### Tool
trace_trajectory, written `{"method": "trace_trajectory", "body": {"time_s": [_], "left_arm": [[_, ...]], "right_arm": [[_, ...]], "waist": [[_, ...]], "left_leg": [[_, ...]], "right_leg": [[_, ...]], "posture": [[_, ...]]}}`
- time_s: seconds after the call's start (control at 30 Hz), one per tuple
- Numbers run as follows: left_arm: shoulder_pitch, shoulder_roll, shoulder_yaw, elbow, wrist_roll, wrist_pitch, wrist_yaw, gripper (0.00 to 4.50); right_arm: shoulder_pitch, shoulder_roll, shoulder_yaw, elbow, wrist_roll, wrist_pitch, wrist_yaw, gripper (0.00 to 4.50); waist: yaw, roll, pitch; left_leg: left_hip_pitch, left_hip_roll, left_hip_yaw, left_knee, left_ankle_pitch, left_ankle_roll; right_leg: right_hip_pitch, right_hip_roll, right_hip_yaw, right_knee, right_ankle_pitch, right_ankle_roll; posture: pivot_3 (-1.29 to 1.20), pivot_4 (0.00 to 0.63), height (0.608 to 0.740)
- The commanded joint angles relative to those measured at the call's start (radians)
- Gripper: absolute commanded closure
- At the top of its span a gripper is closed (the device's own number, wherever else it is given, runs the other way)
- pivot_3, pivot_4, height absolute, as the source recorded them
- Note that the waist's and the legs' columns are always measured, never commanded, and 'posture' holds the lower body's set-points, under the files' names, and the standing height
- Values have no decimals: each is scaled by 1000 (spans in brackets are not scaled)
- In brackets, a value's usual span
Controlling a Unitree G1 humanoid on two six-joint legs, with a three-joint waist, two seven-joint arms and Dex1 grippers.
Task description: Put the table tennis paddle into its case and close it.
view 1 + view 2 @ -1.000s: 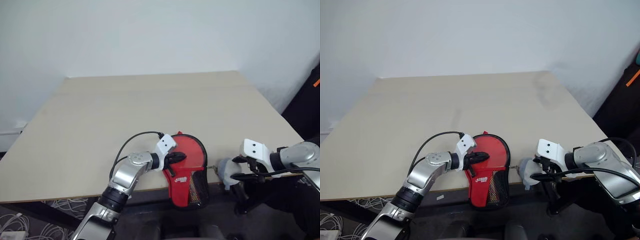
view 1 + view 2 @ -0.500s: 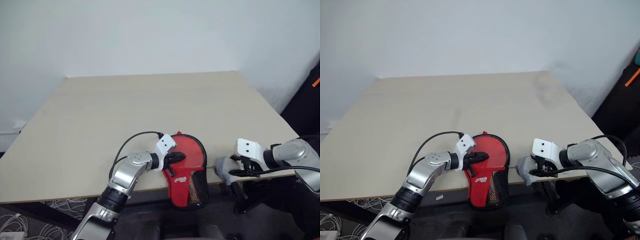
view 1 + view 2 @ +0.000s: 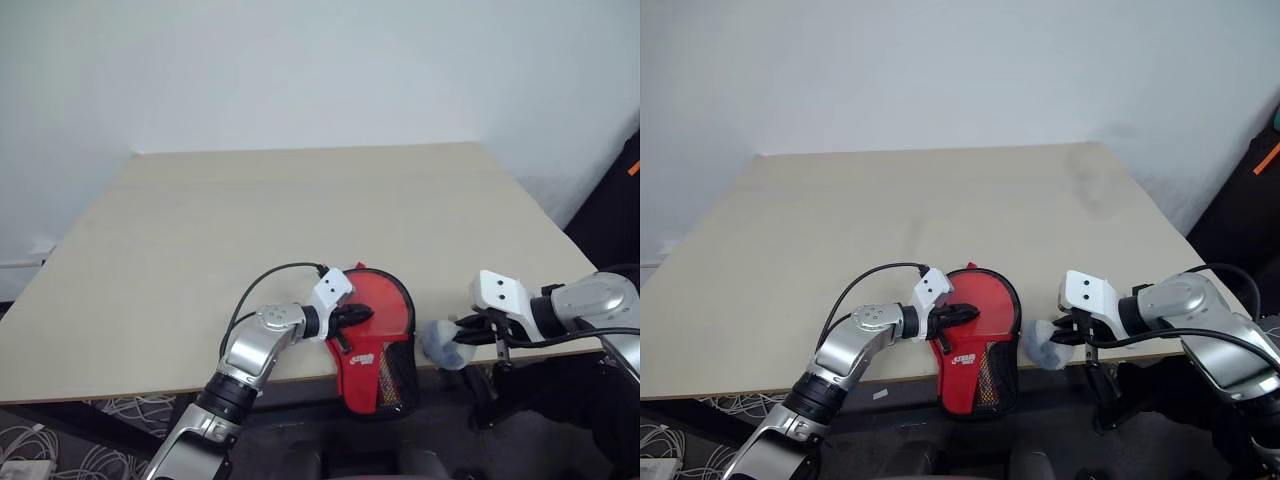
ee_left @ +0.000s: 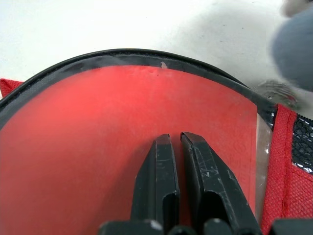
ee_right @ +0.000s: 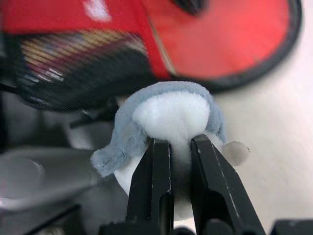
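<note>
Paddle (image 3: 375, 305) sits inside the case (image 3: 392, 375) at the table (image 3: 300, 220) near edge. Our left tool (image 4: 177, 147), clenched, pins it. Right tool (image 5: 180, 149) grips a fluffy grey-white plush toy. Next, let it go.

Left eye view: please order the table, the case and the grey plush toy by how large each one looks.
1. table
2. case, lying at the table's near edge
3. grey plush toy, pinched in the right gripper, clearly the smallest

case (image 3: 377, 345) lower end past table edge, blurred
</note>
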Motion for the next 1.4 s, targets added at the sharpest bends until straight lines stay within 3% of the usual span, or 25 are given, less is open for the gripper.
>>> {"method": "trace_trajectory", "body": {"time_s": [0.03, 0.27, 0.4, 0.67, 0.83, 0.93, 1.03, 1.27, 1.4], "left_arm": [[25, 14, -29, 75, 45, 27, 7, 4236], [8, 11, -24, 99, 47, 20, 4, 4236], [2, 11, -22, 105, 47, 18, 3, 4236], [-3, 17, -19, 114, 49, 11, -1, 4236], [-3, 18, -22, 111, 50, 11, -6, 4236], [-15, 22, -20, 115, 52, 7, -9, 4236], [-23, 30, -13, 93, 49, 10, -14, 4236], [-55, 97, 89, -30, 32, 45, 29, 2061], [-76, 179, 174, -88, 10, 78, 20, 731]], "right_arm": [[73, -64, -91, -110, 87, -4, 67, 4161], [273, -136, -171, -240, 145, -69, 136, 4161], [361, -157, -189, -282, 136, -107, 150, 4161], [569, -170, -267, -416, 161, -181, 202, 4161], [505, -135, -253, -376, 188, -157, 142, 4161], [356, -72, -250, -285, 266, -87, 87, 3530], [180, 24, -223, -174, 308, -3, -12, 2516], [-143, 237, -136, 112, 212, 112, -266, 68], [-208, 295, -86, 176, 168, 117, -313, 0]], "waist": [[0, 0, 0], [0, 0, 0], [0, 0, 0], [5, 0, 0], [6, -1, 0], [5, -2, 1], [3, -3, 1], [-1, -3, 4], [0, -3, 5]], "left_leg": [[0, 0, 0, 0, 0, 0], [0, 1, 0, 0, 0, -1], [1, 1, 0, 0, -1, -1], [0, 3, 1, -1, -4, 2], [0, 3, 1, -1, -6, 2], [1, 4, 1, -1, -7, 2], [1, 4, 1, -1, -7, 2], [1, 5, 1, -1, -6, 2], [-9, 3, 1, -2, -5, 5]], "right_leg": [[0, 0, 0, 0, 0, 0], [0, -3, -4, -1, 0, 0], [0, -15, -18, -2, 0, 0], [1, -16, -20, -10, 0, 0], [2, -15, -20, -11, 0, 0], [2, -15, -20, -11, 0, 0], [2, -15, -20, -11, 0, 0], [-1, -14, -21, -10, 1, -1], [-7, -12, -21, -8, 5, -1]], "posture": [[0, 0, 740], [0, 0, 740], [0, 0, 740], [0, 0, 740], [0, 0, 740], [0, 0, 740], [0, 0, 740], [0, 0, 740], [0, 0, 740]]}}
